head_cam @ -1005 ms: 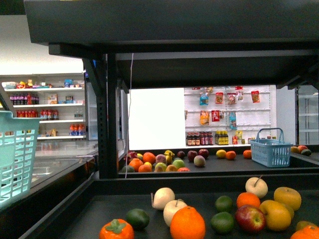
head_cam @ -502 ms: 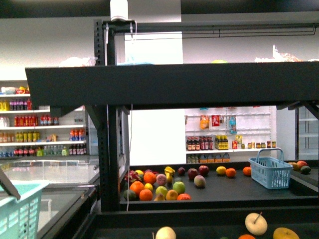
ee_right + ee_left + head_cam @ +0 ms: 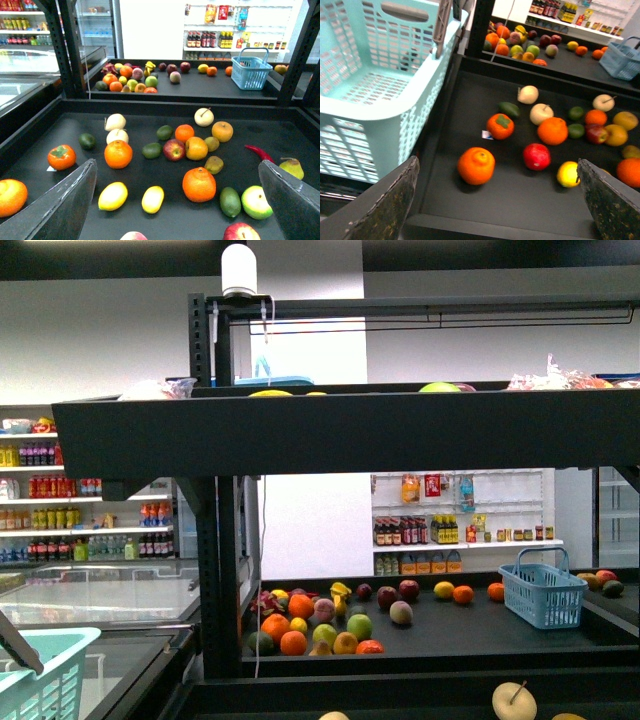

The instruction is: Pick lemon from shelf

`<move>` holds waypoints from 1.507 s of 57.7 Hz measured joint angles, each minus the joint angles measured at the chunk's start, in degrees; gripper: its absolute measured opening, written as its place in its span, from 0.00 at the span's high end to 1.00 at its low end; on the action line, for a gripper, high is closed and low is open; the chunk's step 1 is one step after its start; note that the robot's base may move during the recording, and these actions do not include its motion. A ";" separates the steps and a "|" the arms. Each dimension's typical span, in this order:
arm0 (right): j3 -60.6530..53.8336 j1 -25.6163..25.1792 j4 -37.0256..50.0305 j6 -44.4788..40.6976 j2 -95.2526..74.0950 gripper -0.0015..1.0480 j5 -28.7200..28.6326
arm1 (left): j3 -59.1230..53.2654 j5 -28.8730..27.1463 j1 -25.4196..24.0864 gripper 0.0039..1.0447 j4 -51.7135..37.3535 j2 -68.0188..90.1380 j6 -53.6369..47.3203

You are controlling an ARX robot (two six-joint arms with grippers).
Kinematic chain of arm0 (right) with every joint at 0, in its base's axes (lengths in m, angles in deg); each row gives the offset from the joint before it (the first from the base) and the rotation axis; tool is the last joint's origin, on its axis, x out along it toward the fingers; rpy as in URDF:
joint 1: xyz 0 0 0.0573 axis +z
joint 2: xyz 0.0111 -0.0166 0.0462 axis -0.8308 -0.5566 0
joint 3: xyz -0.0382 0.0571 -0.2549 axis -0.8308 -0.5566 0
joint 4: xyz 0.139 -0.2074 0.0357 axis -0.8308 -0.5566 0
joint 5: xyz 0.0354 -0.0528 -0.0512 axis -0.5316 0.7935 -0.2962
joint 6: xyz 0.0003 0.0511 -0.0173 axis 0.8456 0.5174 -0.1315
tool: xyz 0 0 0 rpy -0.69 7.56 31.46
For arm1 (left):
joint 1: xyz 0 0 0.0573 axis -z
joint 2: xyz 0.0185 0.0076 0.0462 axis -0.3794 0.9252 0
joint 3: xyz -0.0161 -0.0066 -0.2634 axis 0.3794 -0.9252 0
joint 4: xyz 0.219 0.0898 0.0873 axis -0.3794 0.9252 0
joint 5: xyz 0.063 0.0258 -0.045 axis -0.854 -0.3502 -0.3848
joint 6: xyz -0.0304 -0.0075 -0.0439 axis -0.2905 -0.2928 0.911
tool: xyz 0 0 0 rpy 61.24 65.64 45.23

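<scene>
The big dark grey metal multi-tier shelf (image 3: 340,430) fills the front view. Its upper tray runs across the middle, and a further tray behind carries a heap of mixed fruit (image 3: 315,615) at about 6 o'clock. A pale teal slotted plastic basket (image 3: 40,670) sits at 8 o'clock, outside the shelf's left edge. A smaller blue plastic handled basket (image 3: 543,592) stands on the further tray at 4 o'clock. Neither arm shows in this view.

The left tool (image 3: 497,165) is spread wide with nothing between its fingers (image 3: 385,210), and it hangs over the near tray beside the teal basket. The right tool (image 3: 176,162) is likewise spread wide and empty above the same tray.

The small bright yellow oval lemon (image 3: 113,196) lies on the near black tray close to its front edge. It is just on the near side of a round orange (image 3: 118,153). A second, slightly smaller yellow fruit (image 3: 152,199) lies just beside it without touching.
</scene>
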State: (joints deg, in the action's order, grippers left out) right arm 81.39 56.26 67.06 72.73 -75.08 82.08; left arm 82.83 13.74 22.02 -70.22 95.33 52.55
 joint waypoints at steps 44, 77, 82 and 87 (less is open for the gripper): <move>0.00 0.00 0.00 0.00 0.02 0.07 0.02 | 43.98 19.15 -25.64 0.08 -31.41 72.74 61.92; 0.00 0.00 0.00 -0.02 0.02 0.07 0.00 | 63.69 14.51 -22.86 0.08 -35.65 94.20 67.87; -0.02 0.00 0.00 0.00 0.02 0.07 0.00 | 65.57 14.08 -22.56 0.08 -34.77 95.45 67.47; 0.00 0.00 0.00 -0.02 0.02 0.07 0.00 | 66.95 13.33 -22.40 0.21 -32.74 96.56 66.47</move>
State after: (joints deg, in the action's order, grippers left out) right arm 81.39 56.26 67.06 72.71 -75.06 82.08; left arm 149.78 27.07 -0.38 -102.96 191.90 119.01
